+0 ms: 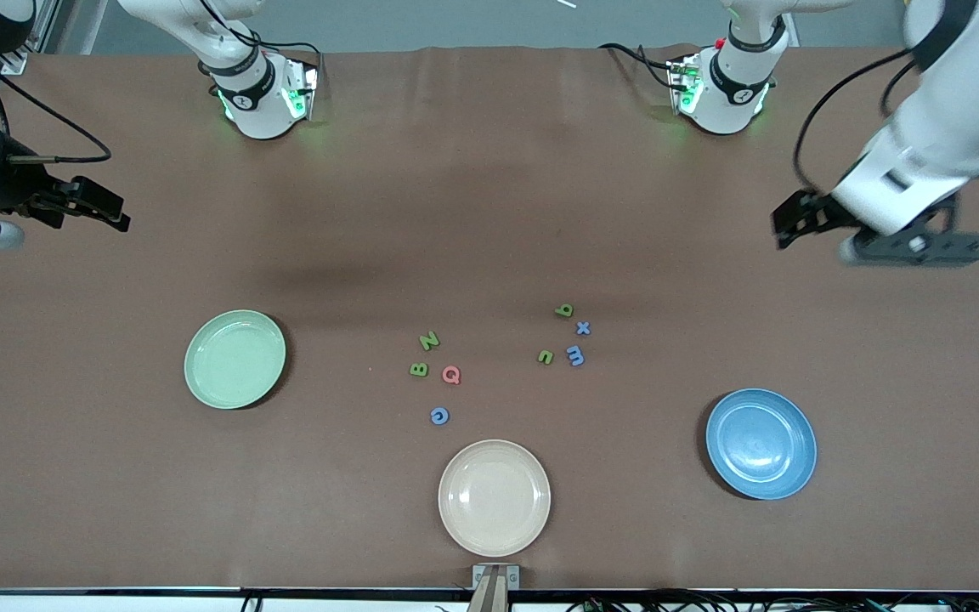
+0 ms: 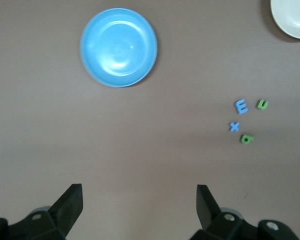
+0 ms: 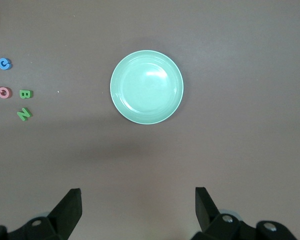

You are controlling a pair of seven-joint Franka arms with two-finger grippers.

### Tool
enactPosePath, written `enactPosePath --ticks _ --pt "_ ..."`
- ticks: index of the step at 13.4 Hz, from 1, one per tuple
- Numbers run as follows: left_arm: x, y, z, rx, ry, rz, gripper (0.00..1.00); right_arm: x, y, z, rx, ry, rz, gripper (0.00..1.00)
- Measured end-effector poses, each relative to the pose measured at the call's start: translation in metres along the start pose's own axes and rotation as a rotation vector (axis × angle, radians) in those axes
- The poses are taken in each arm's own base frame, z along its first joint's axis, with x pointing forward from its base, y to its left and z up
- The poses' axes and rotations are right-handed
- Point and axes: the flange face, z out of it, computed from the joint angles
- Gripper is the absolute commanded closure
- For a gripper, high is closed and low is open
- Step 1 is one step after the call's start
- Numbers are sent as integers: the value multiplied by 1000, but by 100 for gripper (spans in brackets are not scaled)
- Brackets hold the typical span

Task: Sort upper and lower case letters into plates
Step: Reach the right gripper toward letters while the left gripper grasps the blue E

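Observation:
Capitals lie in one cluster mid-table: green Z point(image 1: 429, 341), green B point(image 1: 419, 369), pink Q point(image 1: 451, 375), blue G point(image 1: 439, 416). Small letters lie beside them toward the left arm's end: green b point(image 1: 565, 310), blue x point(image 1: 583, 327), blue m point(image 1: 575, 355), green u point(image 1: 546, 357). The mint plate point(image 1: 234, 358) and the blue plate point(image 1: 761, 443) hold nothing. My left gripper point(image 1: 785, 224) hangs open over bare table at its end, with the blue plate point(image 2: 118, 47) in its wrist view. My right gripper point(image 1: 114, 210) hangs open at the other end, seeing the mint plate point(image 3: 146, 86).
A cream plate point(image 1: 495, 497) sits near the front edge, nearer the camera than the letters, with nothing on it. Both arm bases point(image 1: 264, 93) stand along the table's back edge. A small bracket point(image 1: 495, 578) sticks up at the front edge.

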Motion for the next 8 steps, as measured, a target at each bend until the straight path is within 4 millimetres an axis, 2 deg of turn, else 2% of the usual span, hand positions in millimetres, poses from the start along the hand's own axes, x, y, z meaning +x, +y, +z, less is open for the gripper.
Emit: enactPosePath --ticks 5,8 --pt "19 68 142 -54 -67 -15 0 -7 0 -11 2 22 -2 0" --pt "25 98 199 -75 -108 -107 2 -1 -2 -20 3 35 -4 0"
